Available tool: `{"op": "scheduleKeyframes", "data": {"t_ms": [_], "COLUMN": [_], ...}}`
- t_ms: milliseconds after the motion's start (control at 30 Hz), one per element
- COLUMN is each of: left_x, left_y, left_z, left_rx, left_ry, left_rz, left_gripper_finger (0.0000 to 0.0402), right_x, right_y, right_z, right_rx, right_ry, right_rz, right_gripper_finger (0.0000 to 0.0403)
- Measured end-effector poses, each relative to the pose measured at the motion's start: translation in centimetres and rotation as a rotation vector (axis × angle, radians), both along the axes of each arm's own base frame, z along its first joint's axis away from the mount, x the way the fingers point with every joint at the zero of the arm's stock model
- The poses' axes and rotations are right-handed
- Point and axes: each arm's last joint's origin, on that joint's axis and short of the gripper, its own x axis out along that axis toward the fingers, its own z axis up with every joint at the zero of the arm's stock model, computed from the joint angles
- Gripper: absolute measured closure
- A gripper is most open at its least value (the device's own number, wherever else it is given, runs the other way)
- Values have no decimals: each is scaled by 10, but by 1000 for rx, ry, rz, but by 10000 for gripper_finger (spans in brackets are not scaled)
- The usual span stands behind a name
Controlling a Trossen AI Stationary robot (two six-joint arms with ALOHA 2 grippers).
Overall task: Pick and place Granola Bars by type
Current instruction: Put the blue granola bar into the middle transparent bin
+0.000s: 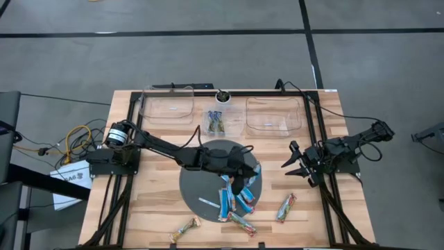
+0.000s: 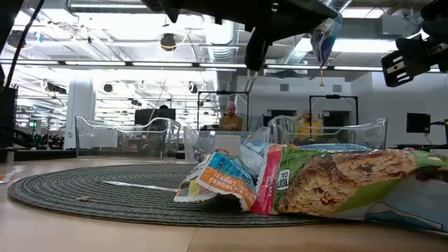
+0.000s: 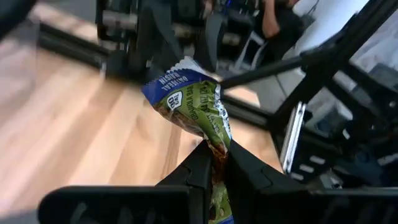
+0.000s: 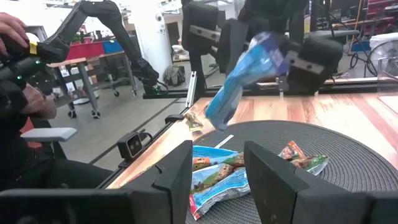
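We see the left gripper (image 1: pixel 251 177) pinching a granola bar (image 3: pixel 194 102) above the round mat (image 1: pixel 201 182), other bars (image 1: pixel 232 203) lying there, right gripper (image 1: pixel 300 167) spread, waiting table-side.

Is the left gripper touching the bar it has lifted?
Touching. In the left wrist view the left gripper has its jaws pinched on the green-and-blue granola bar; the right wrist view shows that bar hanging clear of the round mat.
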Motion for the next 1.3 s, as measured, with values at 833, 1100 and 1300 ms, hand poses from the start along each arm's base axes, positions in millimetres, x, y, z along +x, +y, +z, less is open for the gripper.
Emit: {"op": "scheduleKeyframes", "data": {"t_ms": [833, 1100, 1300], "left_x": [4, -4, -11], "left_y": [101, 159, 189], "left_z": [-8, -9, -10], "left_rx": [119, 146, 134], "left_ry": [85, 113, 129], "left_rz": [277, 395, 427], "left_gripper_finger": [378, 380, 379], "right_x": [0, 0, 0], "right_y": [0, 0, 0], "right_z": [0, 0, 0], "right_rx": [0, 0, 0], "right_ry": [0, 0, 0], "right_rz": [0, 0, 0], "right_gripper_finger": [266, 264, 266]}}
